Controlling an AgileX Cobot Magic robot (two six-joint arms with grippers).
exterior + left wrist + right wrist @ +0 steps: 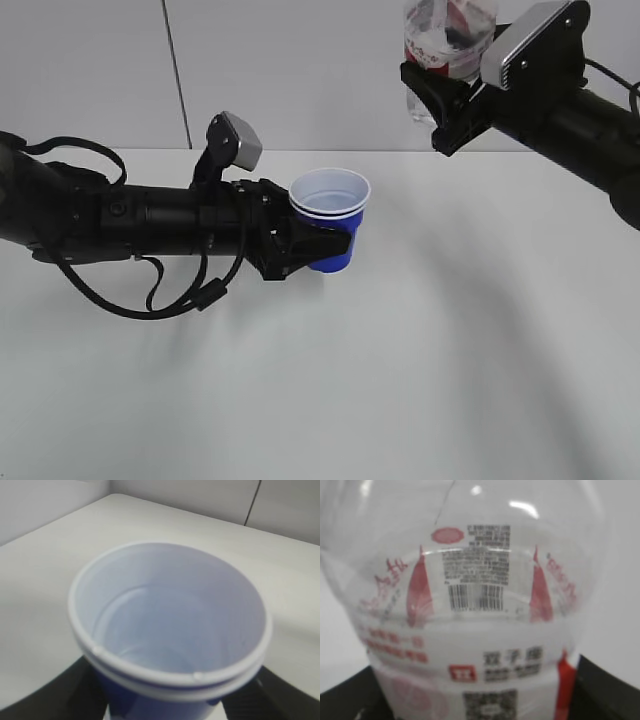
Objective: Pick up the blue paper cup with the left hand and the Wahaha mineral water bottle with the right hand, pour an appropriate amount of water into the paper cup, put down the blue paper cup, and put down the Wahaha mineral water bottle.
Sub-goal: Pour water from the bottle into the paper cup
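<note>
cup: blue paper cup sits in my left hand, fingers clamped on the blue wall below the white double rim, upright, mouth open to the top, looks lifted off the white table
bottle: wahaha mineral water bottle is up at the top right in my right hand, above and to the right of the cup, well apart from it
l grip: closed round the cup, black fingers show either side of its base in the left wrist view
r grip: closed round the bottle body, dark fingers at both lower corners of the right wrist view, label filling the rest
cup handling: i'd say v light and soft, thin paper, squashes if i squeeze harder; looks like two nested, so the inner one could slip. hold at mid wall seems right, keep the rim free
bottle handling: thin clear plastic, prob flexes under grip, heavier w/ water, weight will shift as it tips; smooth label could slide. grip on the body looks ok
step: both seem picked up, pour not started imo; needs bottle neck brought over the cup mouth
hidden: bottle top and neck cut off by the frame edge, can't see neck or water level. cup inside looks dry but blurred, can't be sure. part of cup wall hidden behind the fingers
</note>
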